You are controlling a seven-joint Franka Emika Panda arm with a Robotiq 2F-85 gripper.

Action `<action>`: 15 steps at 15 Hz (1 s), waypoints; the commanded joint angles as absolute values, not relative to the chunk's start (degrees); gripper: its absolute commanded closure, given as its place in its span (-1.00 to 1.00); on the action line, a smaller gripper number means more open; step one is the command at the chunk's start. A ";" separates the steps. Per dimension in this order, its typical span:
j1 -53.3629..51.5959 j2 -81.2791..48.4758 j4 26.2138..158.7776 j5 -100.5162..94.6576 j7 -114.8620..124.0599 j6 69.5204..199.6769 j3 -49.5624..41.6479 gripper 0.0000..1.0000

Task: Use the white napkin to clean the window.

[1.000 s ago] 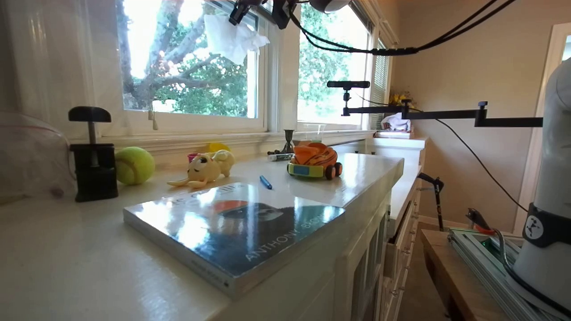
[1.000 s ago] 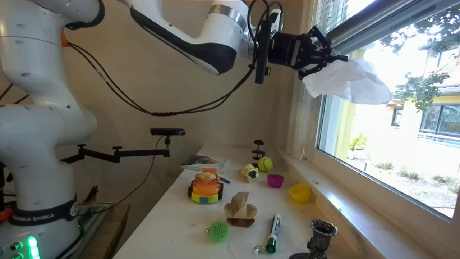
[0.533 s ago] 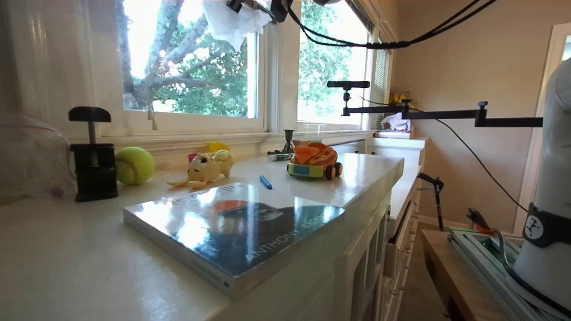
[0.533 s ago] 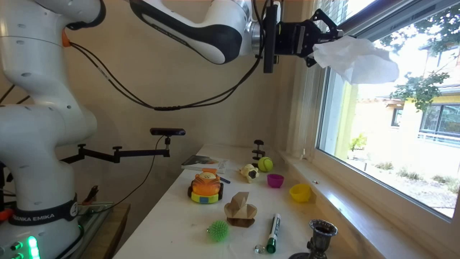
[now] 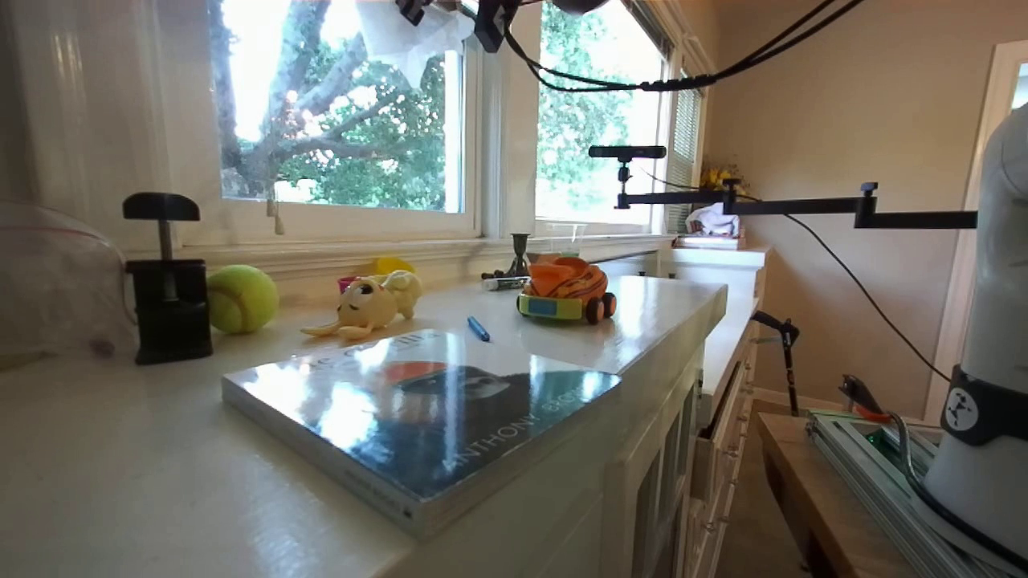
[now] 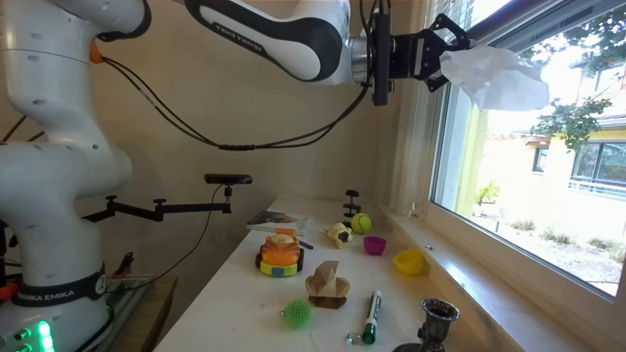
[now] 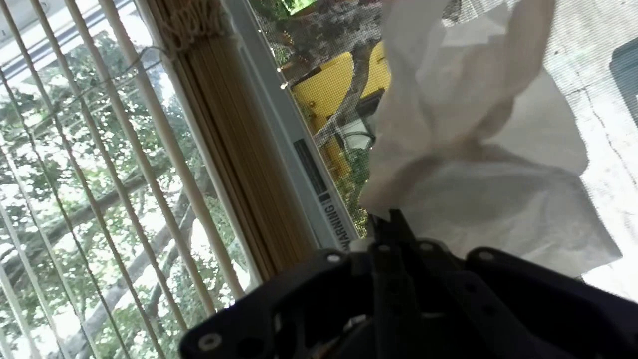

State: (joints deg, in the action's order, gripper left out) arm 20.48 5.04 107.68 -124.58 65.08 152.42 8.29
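A: How does the white napkin [image 6: 499, 80] handle?

B: Expect light, soft, limp material that may tear if snagged. Grip near an edge; leave the remaining sheet loose for wiping.

A: State its position.

B: In an exterior view, left to right: the gripper [image 6: 472, 45], jaws clamped on the napkin near its edge; the napkin, draping beyond the grip; the window [image 6: 533, 195], behind. Whether they touch: cannot tell.

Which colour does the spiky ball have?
Green; the spiky ball shows best in an exterior view.
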 commanded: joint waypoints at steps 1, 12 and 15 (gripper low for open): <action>20.24 3.29 105.41 -131.34 72.11 151.25 8.29 1.00; 15.53 3.31 106.33 -139.05 80.67 147.39 1.08 1.00; 13.48 3.93 106.74 -139.39 81.11 146.69 -2.79 1.00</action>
State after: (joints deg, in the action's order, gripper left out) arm 16.88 3.57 107.02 -136.52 78.75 147.90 1.74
